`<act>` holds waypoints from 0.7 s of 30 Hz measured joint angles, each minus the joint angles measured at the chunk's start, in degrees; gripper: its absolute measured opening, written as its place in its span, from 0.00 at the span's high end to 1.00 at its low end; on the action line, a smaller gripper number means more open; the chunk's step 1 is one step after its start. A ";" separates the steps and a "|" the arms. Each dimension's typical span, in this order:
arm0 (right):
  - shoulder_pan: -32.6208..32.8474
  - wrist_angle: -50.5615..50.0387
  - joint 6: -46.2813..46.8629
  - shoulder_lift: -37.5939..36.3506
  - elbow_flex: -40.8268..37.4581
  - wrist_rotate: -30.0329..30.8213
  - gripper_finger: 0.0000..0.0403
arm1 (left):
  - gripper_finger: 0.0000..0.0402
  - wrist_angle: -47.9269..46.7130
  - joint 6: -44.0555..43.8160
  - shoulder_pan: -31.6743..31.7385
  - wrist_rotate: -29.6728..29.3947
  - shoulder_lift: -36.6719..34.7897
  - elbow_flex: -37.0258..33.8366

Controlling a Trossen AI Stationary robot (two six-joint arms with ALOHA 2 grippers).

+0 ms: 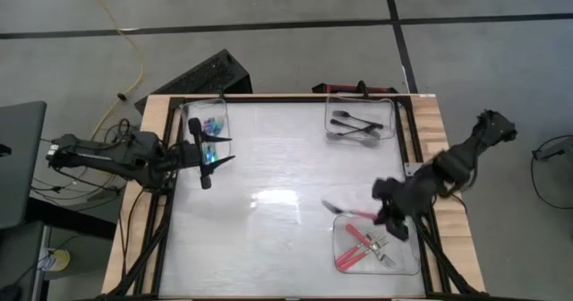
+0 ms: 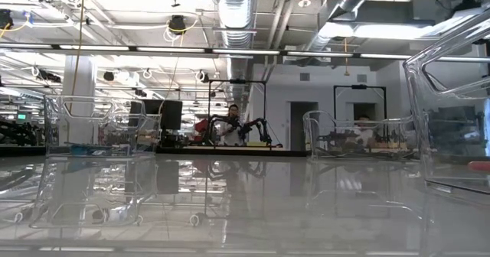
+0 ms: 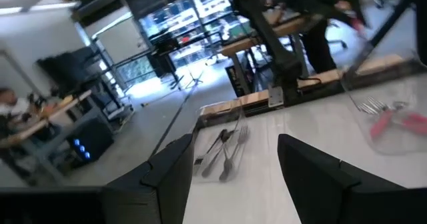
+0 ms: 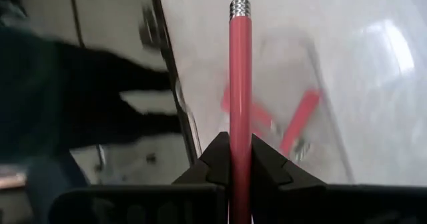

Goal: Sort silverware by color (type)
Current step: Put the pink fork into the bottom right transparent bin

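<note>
My right gripper [image 1: 380, 213] is shut on a red-handled fork [image 1: 347, 211] above the far left corner of the near-right clear tray [image 1: 407, 267], where several red forks [image 1: 363, 245] lie. Black forks [image 1: 354, 124] lie in the far-right tray [image 1: 392, 113]. Blue-handled forks [image 1: 213, 124] lie in the far-left tray [image 1: 190, 113]. My left gripper [image 1: 226, 150] is open over that tray's near end, empty, its fingers [image 3: 170, 174] pointing toward the table's right. In the left wrist view the black forks [image 3: 223, 154] and red forks [image 3: 393, 121] show farther off. My right gripper pinches the red fork's handle [image 4: 239, 127] between its two fingers [image 4: 267, 164]. The handle runs straight out ahead, along the fingers, up to the metal collar [image 4: 239, 7]. In the high view the fork points toward the table's left, tines [image 1: 329, 206] leading, roughly level and apparently lifted clear.
A black frame rail runs along the table's edges [image 1: 405, 131]. The table's middle [image 1: 269, 202] is bare and glossy. In the low view, the clear trays [image 2: 96, 157] stand on the table, with a person far off in the room behind [image 2: 232, 127].
</note>
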 joint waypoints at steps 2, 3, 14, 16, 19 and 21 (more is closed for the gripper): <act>3.72 0.01 2.69 0.98 -1.83 -0.07 0.88 | 0.49 0.97 -1.99 0.94 -0.04 -1.02 -2.07; 5.81 0.39 3.93 1.52 -3.02 -0.18 0.88 | 0.49 0.99 -2.60 1.43 -0.14 -1.28 -2.62; 19.29 6.82 17.54 4.67 -12.41 -0.56 0.88 | 0.49 1.08 -4.05 2.25 1.54 -1.47 -3.49; 19.91 6.72 19.96 4.72 -13.53 -0.76 0.88 | 0.49 1.08 -4.05 2.25 1.97 -1.47 -3.49; 20.08 6.24 22.38 4.70 -14.57 -0.75 0.85 | 0.49 1.03 -4.05 2.25 2.29 -1.47 -3.49; 20.00 6.14 22.55 4.70 -14.81 -0.74 0.77 | 0.49 1.03 -4.05 2.25 2.38 -1.47 -3.49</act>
